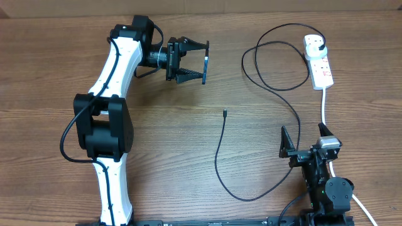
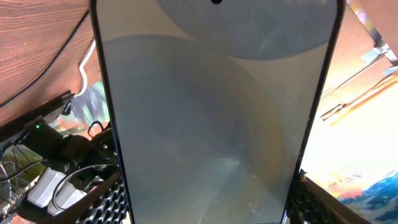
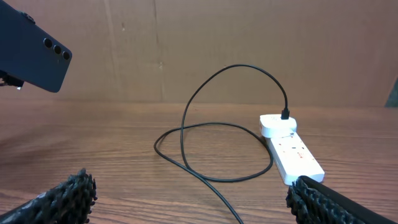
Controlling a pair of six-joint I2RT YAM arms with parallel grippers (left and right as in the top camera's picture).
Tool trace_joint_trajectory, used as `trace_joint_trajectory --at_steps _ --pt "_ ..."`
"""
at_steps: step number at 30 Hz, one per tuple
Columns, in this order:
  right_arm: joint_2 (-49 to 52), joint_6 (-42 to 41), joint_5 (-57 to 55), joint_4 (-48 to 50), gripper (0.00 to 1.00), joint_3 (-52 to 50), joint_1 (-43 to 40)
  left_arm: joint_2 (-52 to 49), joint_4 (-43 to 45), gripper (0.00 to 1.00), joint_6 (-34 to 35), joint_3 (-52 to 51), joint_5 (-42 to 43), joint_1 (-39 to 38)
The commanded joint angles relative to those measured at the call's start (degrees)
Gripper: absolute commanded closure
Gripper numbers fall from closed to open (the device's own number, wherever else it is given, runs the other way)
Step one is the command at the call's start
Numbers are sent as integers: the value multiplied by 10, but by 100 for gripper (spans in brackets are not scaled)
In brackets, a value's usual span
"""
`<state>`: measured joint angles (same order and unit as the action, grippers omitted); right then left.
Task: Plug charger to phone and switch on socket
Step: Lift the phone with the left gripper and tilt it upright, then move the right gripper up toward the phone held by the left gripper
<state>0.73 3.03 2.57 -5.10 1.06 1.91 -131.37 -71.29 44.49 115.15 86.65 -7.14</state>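
Clamping the phone (image 3: 32, 53), left jaws half-spread; right jaws gape empty; right wrist alone shows 3 lenses (image 3: 55, 47).

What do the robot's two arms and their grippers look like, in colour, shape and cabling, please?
The left arm has white links joined by bulky black joint housings, with thin black cables looping alongside. The right arm looks black, with a small grey block at its wrist. The left gripper and right gripper are black, each with two tapering fingers; the right one's pads are knobbly.
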Motion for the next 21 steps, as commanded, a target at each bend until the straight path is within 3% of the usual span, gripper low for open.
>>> trace_joint_trajectory --at_steps 1,8,11,13,16,18,21 --pt "-6 0 1 5 0 -6 -2 -1 11 36 3 18 38 11" --pt "-6 0 1 8 0 -6 -2 -1 17 37 3 18 39 24" --pt "-6 -19 31 51 0 -6 0 -1 17 37 4 18 39 29" --pt "-6 -71 110 76 0 -6 0 -1 17 37 4 18 39 31" --pt "-6 -209 320 92 0 -6 0 -1 17 37 10 18 39 32" --pt "-6 -299 394 108 0 -6 0 -1 17 37 10 18 39 33" --pt "-6 -441 379 187 0 -6 -1 -1 17 37 10 18 39 33"
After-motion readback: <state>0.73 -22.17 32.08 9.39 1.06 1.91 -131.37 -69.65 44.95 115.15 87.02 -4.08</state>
